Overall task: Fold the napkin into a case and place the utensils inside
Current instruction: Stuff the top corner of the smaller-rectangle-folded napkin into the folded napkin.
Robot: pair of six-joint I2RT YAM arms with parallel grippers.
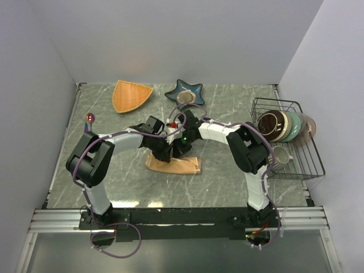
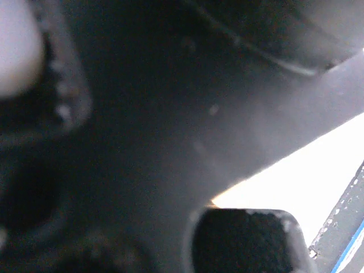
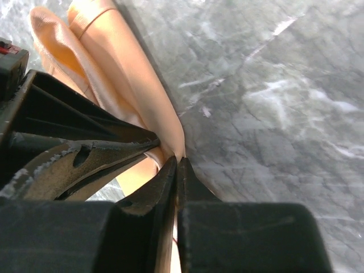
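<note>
Napkin (image 1: 181, 166) lies folded at the centre of the table (image 1: 114, 182), and the right gripper (image 3: 179, 164) has its jaws clamped on the cloth's edge! Left gripper (image 1: 164, 151), over the napkin, is closed; its camera shows only dark blur. At 3 o'clock, a wire rack (image 1: 314, 165) holds bowls (image 1: 274, 125) and a cup (image 1: 282, 156).

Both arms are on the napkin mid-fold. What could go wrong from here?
The right gripper pinches only a thin edge of the slick napkin; a pull could slip it free.
Both wrists crowd over it, and the wrist view of the left gripper is nearly black, so a bump may go unseen.
The spoon lies far left, a long reach.
</note>
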